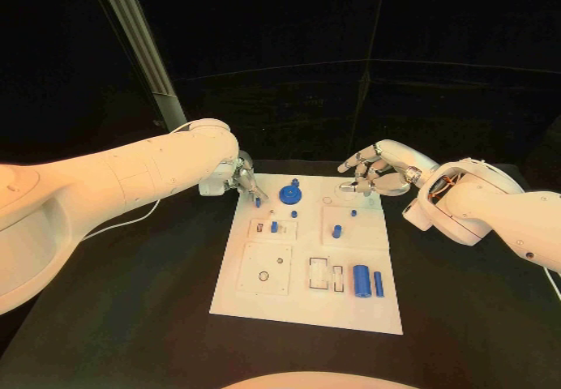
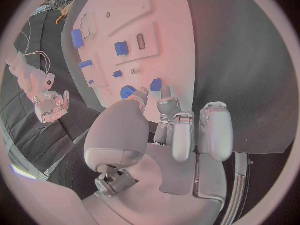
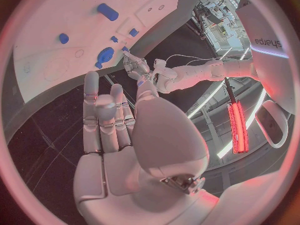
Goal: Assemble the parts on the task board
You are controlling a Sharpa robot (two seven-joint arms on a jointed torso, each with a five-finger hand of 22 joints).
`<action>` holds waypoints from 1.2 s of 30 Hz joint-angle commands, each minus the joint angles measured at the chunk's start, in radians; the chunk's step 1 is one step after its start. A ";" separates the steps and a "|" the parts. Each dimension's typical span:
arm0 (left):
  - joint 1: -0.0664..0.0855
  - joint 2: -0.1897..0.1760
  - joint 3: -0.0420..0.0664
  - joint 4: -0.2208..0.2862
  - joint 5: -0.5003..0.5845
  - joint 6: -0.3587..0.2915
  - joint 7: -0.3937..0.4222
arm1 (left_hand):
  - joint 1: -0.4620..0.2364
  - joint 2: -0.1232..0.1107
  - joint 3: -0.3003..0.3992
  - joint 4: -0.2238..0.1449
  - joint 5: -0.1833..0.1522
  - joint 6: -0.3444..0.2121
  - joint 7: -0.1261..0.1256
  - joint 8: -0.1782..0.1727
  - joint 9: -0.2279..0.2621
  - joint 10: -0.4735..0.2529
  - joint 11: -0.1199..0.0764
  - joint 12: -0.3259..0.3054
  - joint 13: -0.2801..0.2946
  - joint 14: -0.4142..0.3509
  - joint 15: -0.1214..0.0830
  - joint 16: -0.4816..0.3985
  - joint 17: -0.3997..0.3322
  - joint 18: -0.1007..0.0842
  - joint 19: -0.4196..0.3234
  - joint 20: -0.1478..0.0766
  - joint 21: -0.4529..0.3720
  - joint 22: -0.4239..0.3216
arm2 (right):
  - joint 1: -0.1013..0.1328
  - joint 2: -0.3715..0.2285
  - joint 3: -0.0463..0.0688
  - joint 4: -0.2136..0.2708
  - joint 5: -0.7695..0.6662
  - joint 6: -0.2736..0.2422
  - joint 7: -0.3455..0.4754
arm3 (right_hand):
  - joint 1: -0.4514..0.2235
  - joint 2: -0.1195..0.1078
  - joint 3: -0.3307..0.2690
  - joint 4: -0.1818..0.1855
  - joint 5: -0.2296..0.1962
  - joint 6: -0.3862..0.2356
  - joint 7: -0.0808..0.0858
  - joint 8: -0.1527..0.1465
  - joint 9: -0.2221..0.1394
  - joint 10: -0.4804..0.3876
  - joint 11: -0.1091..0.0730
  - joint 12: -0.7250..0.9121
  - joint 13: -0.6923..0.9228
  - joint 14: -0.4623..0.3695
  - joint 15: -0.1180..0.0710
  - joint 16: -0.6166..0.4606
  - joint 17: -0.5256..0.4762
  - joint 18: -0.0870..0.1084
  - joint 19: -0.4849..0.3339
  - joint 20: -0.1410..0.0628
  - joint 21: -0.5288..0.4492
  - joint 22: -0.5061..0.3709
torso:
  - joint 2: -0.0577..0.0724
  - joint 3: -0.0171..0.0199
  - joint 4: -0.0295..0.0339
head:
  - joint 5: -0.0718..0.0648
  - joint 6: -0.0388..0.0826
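**A:** What's tough to read here? The left hand (image 1: 242,180) sits at the board's (image 1: 263,304) far left corner, and from the head cam the arm covers most of it.

**B:** Yeah, the wrist cam helps though: fingers (image 2: 215,130) loosely curled, nothing in them, tips just short of a small blue peg (image 2: 155,84) and the blue disc (image 1: 291,194).

**A:** And the right hand (image 1: 376,172)?

**B:** Hovering over the far right corner, fingers apart, empty. The two blue cylinders (image 1: 362,280) lie near the board's right edge, well apart from both hands.
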 commanded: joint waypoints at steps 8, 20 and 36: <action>0.001 0.001 0.000 0.007 -0.008 0.016 0.022 | 0.019 0.005 0.004 -0.011 -0.003 0.012 -0.001 -0.005 -0.004 -0.003 0.000 0.004 0.000 0.107 0.007 0.003 0.263 -0.006 -0.001 0.007 0.002 0.034 | 0.002 0.004 0.001 -0.001 -0.001 0.003 0.008 | 0.003 0.008 -0.005 -0.001 0.003 -0.005 -0.001 0.007 0.001 -0.006 -0.002 0.003 -0.001 -0.004 0.001 0.001 0.001 0.005 0.006 0.002 -0.004 -0.001 | 0.000 0.0000 0.0002 | 0.001 -0.002; 0.001 0.004 0.000 0.008 -0.007 0.019 0.041 | 0.076 0.042 0.030 -0.041 -0.003 0.019 -0.002 -0.020 -0.019 -0.006 -0.001 -0.002 -0.006 0.107 0.006 0.003 0.263 -0.006 -0.002 0.006 0.000 0.035 | 0.002 0.005 0.001 -0.004 -0.001 0.003 0.008 | 0.004 0.009 -0.006 -0.002 0.006 -0.006 -0.001 0.008 0.001 -0.007 -0.002 0.004 -0.003 -0.003 0.001 0.002 0.002 0.005 0.007 0.001 -0.005 -0.001 | 0.000 0.0004 -0.0005 | -0.001 -0.004; 0.000 0.003 0.000 0.010 0.003 0.031 0.062 | 0.239 0.102 0.188 -0.178 -0.005 0.024 -0.005 -0.058 -0.047 -0.010 -0.008 -0.022 -0.018 0.107 -0.001 0.003 0.263 -0.006 -0.003 -0.002 -0.002 0.037 | 0.002 0.006 0.001 -0.006 -0.001 0.004 0.009 | 0.007 0.011 -0.008 -0.002 0.013 -0.007 -0.002 0.010 0.001 -0.008 -0.002 0.006 -0.006 -0.003 0.001 0.002 0.002 0.005 0.008 0.001 -0.005 -0.001 | 0.000 0.0000 0.0003 | -0.003 -0.009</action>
